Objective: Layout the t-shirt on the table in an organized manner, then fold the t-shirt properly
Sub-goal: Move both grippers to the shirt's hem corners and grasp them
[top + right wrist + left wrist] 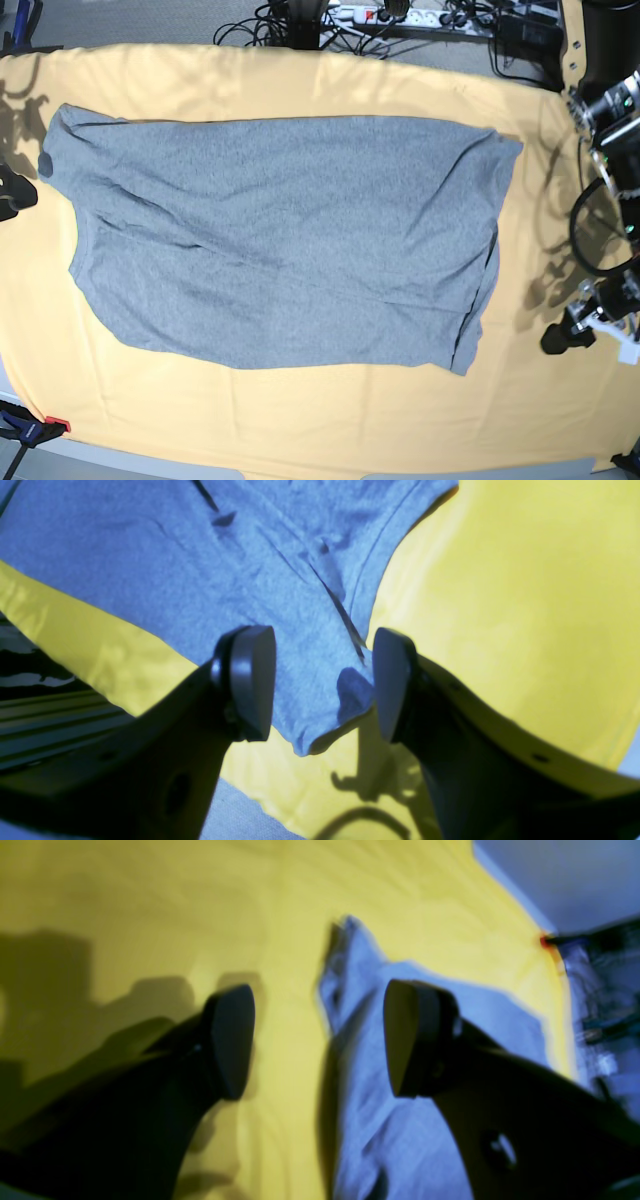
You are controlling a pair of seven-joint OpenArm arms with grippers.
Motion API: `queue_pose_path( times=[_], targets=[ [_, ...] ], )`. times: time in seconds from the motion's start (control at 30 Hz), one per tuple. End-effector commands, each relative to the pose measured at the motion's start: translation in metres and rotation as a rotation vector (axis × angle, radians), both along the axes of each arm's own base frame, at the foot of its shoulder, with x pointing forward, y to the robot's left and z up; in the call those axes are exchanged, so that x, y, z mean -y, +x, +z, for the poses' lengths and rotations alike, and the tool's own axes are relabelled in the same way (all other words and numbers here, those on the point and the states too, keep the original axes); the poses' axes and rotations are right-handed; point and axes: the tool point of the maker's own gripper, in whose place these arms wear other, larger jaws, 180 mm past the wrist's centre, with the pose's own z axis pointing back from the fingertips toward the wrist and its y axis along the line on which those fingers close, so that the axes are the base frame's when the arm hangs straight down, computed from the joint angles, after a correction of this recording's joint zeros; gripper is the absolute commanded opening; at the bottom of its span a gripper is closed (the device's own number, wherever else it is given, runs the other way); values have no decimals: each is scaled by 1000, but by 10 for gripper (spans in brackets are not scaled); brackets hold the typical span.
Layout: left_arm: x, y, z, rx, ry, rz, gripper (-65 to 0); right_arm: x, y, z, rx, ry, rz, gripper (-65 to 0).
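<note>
A grey t-shirt [290, 240] lies spread out across the middle of the table [300, 410], with some wrinkles and its right edge folded over. At the table's left edge my right gripper [15, 190] sits beside the shirt's left corner. In the right wrist view this gripper [320, 680] is open, and a pointed corner of the t-shirt [200, 555] lies on the table [525, 605] beneath the gap. My left gripper [562, 338] hovers right of the shirt. Its wrist view shows the left gripper [320, 1040] open over the t-shirt [360, 990] edge and the table [150, 900], holding nothing.
Cables and a power strip [380, 15] lie on the floor beyond the far edge. A red clamp [55, 424] grips the cloth at the front left corner. Robot hardware and wiring [610, 110] stand along the right side.
</note>
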Motion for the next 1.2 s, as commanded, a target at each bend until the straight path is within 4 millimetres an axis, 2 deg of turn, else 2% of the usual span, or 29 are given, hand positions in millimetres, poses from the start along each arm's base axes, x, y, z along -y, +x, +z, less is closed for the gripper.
queue_pose_path(
  times=[0.0, 0.2, 0.53, 0.67, 0.83, 0.87, 0.9, 1.0, 1.17],
  targets=[
    [-4, 15, 27, 77, 0, 20, -238, 3, 7, 17, 46, -17, 10, -316],
    [21, 36, 1, 20, 25, 53, -238, 3, 7, 17, 46, -16, 10, -316],
    [72, 51, -53, -98, 300, 12, -238, 2, 7, 16, 46, -12, 9, -316],
    [87, 50, -59, -110, 309, -22, -238, 2, 7, 16, 46, -12, 9, -316],
    [118, 43, -49, -52, 232, -183, -248, 2, 7, 16, 46, -12, 9, -316],
    [122, 42, -47, -38, 220, -206, -285, 2, 7, 16, 46, -12, 9, -316],
    [124, 42, -45, -33, 214, -212, -359, 2, 7, 16, 46, -12, 9, -316],
    [120, 41, -46, -41, 219, -211, -650, 2, 7, 16, 46, -12, 9, -316],
    [119, 40, -39, -31, 179, -215, -650, 2, 7, 16, 46, -12, 9, -318]
  ],
)
